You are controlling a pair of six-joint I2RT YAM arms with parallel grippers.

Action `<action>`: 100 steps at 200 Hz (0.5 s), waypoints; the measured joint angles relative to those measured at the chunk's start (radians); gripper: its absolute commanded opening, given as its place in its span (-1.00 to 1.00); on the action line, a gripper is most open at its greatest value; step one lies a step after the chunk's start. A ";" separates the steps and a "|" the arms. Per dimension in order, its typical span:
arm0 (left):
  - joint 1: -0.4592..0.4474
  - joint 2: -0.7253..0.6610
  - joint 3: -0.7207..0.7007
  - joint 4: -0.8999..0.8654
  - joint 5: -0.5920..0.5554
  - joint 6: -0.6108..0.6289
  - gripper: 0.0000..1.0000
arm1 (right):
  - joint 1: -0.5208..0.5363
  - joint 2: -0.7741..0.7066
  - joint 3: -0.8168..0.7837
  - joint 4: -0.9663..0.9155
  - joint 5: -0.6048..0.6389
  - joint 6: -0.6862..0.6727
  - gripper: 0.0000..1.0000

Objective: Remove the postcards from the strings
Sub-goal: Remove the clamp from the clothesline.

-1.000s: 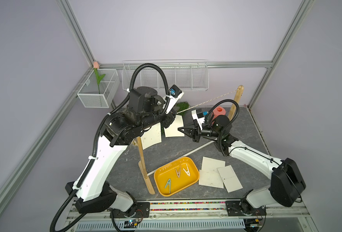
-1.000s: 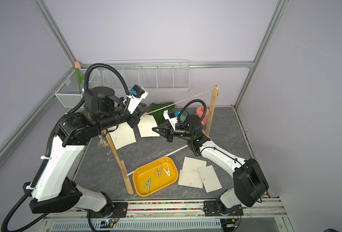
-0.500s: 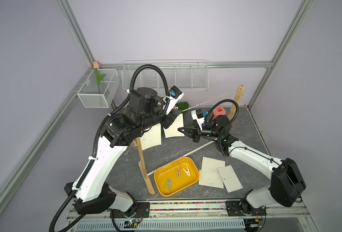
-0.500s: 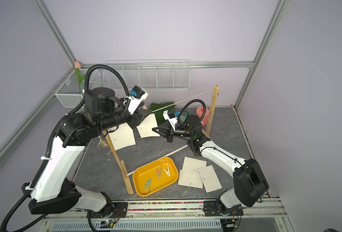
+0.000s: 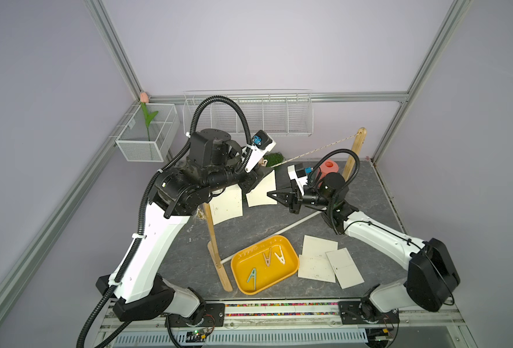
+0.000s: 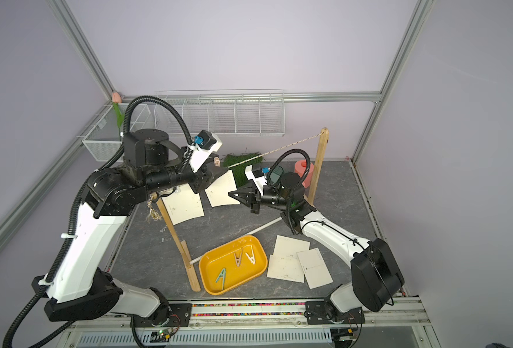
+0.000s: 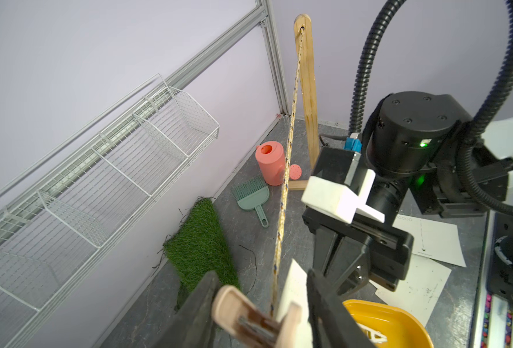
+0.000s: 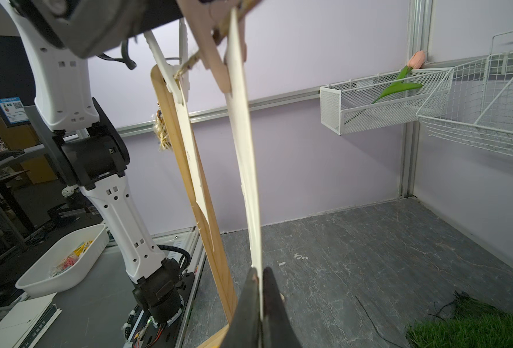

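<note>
In a top view, two postcards [image 5: 226,206] are hanging from the string [image 5: 318,149] while three more [image 5: 317,265] are lying on the surface [image 5: 369,192]. In the left wrist view, the left tool [image 7: 259,277] is straddling the tan clothespin [image 7: 234,310], jaws part-way apart; whether it is pressing cannot be told. In the right wrist view, the right tool [image 8: 259,274] is pinching one hanging card's lower edge, closed tight. Judgement: the pin should be squeezing fully open before any downward pull, lest the card tear
</note>
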 measured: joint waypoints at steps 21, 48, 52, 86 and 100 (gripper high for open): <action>0.016 0.004 0.000 0.000 0.040 0.006 -0.14 | 0.000 -0.005 0.000 0.000 0.000 0.000 -0.86; 0.017 0.010 0.000 0.000 0.080 0.013 -0.30 | 0.001 -0.005 0.000 -0.006 0.000 0.000 -0.87; 0.017 0.010 0.000 0.000 0.084 0.017 -0.34 | 0.001 -0.005 0.000 -0.006 0.000 0.000 -0.87; 0.021 0.010 -0.008 0.001 0.105 0.028 -0.49 | 0.001 -0.005 0.000 -0.010 0.000 0.000 -0.87; 0.023 0.010 -0.014 0.003 0.109 0.027 -0.58 | 0.001 -0.005 0.000 -0.016 0.000 -0.001 -0.86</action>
